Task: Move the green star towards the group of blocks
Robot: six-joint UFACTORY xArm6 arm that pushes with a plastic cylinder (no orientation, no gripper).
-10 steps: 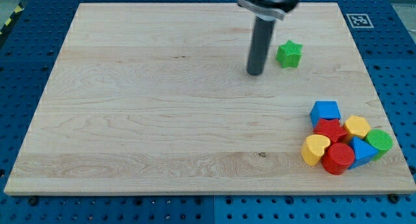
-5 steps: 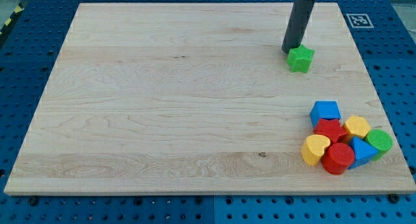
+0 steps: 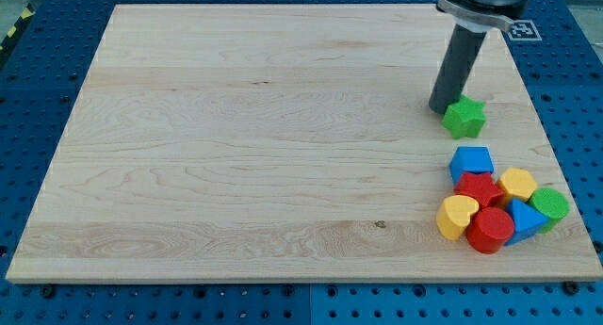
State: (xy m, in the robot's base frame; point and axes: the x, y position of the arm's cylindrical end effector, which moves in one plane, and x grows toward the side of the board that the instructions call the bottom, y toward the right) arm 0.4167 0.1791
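Note:
The green star point(image 3: 464, 118) lies on the wooden board point(image 3: 236, 146) at the view's right, a short way above the group of blocks. My tip point(image 3: 441, 108) touches the star's upper left side. The group sits at the lower right: a blue block point(image 3: 471, 162) at its top, a red block point(image 3: 480, 189), a yellow block point(image 3: 517, 185), a green round block point(image 3: 549, 205), a blue block point(image 3: 524, 220), a red cylinder point(image 3: 490, 231) and a yellow heart-shaped block point(image 3: 457, 217). A small gap separates the star from the top blue block.
The board rests on a blue perforated table point(image 3: 38, 99). A black-and-white marker tag point(image 3: 521, 29) sits at the board's upper right corner. The board's right edge runs close to the green round block.
My tip went from the star's left to its upper left, then pushed it down and right. The star now lies closer to the group.

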